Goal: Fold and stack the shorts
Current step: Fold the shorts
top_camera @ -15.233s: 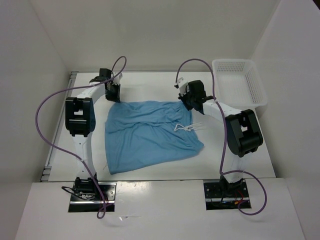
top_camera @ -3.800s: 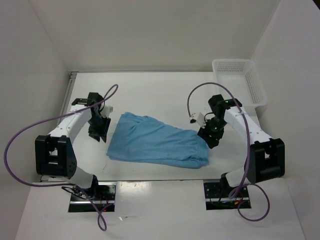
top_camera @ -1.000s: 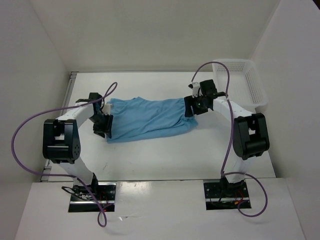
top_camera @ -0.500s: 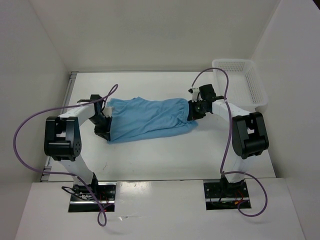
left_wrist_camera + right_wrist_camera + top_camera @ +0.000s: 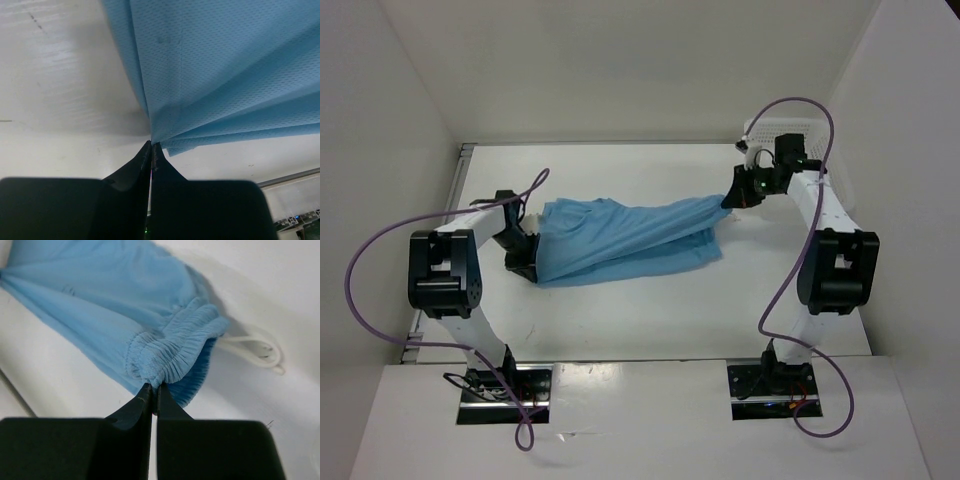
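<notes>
The sky-blue shorts [image 5: 625,238] are stretched across the middle of the table, folded lengthwise. My left gripper [image 5: 532,248] is shut on their left end; in the left wrist view the fabric [image 5: 225,65] fans out from the closed fingertips [image 5: 151,145]. My right gripper [image 5: 728,198] is shut on the gathered waistband [image 5: 175,352] at the right end and holds it raised above the table. The white drawstring [image 5: 257,351] hangs beside the waistband. The lower fold [image 5: 660,260] rests on the table.
A white mesh basket [image 5: 820,160] stands at the back right, just behind my right arm. White walls enclose the table on the left, back and right. Purple cables loop from both arms.
My right gripper has moved right and back toward the basket, lifting the waistband end and pulling the shorts taut. My left gripper has stayed at the left end.
</notes>
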You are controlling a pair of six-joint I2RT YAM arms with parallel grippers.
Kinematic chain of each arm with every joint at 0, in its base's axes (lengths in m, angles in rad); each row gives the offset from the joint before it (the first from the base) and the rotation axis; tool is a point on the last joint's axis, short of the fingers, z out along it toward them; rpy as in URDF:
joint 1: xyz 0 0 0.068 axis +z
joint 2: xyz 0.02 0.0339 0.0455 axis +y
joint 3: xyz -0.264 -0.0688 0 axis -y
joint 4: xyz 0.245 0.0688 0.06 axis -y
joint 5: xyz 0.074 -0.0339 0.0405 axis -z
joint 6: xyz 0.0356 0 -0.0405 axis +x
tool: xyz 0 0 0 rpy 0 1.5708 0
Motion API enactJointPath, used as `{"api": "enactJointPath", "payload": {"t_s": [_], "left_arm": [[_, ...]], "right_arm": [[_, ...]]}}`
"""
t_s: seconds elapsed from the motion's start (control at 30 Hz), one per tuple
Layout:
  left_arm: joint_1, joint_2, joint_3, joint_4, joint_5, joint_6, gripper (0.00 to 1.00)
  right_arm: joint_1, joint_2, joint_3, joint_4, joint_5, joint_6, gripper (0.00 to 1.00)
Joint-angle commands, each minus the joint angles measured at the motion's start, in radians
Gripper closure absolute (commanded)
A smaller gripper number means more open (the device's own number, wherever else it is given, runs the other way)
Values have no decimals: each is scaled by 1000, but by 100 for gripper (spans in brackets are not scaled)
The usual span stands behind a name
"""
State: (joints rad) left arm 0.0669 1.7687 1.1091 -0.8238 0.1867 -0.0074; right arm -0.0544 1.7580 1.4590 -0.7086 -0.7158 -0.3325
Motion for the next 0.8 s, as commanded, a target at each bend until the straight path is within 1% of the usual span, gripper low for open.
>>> {"api": "enactJointPath", "payload": {"t_s": [0.0,0.07,0.13,0.17,0.2,0.23,0.3,0.33,0.43,0.5,0.53,0.6,0.67,0.7,0.77], "left_arm": [[22,29,20,-28,-43,7,100],[22,38,31,-28,-52,7,100],[22,38,31,-28,-52,7,100],[22,38,31,-28,-52,7,100],[22,38,31,-28,-52,7,100],[22,38,21,-28,-52,7,100],[22,38,21,-28,-52,7,100],[22,38,12,-28,-52,7,100],[22,38,2,-28,-52,7,100],[22,38,-8,-28,-62,7,100],[22,38,-8,-28,-62,7,100],[22,38,-8,-28,-62,7,100],[22,29,-8,-28,-62,7,100],[22,29,-8,-28,-62,7,100],[22,29,-8,-28,-62,7,100]], "right_arm": [[22,-3,-15,-149,-45,-148,100],[65,-26,-81,-170,-21,-212,100],[108,-35,-133,-170,56,-247,100],[129,-48,-187,-170,82,-279,100],[166,-60,-215,-160,108,-280,100],[177,-60,-262,-146,143,-280,100],[177,-71,-295,-97,170,-261,100],[177,-71,-314,-80,214,-261,100],[177,-71,-339,-60,300,-275,100],[177,-71,-350,-48,312,-284,100],[177,-71,-350,-48,328,-284,96],[177,-71,-350,-48,328,-284,91],[177,-71,-350,-58,317,-295,91],[168,-71,-336,-58,305,-295,93],[157,-71,-306,-83,296,-304,93]]}}
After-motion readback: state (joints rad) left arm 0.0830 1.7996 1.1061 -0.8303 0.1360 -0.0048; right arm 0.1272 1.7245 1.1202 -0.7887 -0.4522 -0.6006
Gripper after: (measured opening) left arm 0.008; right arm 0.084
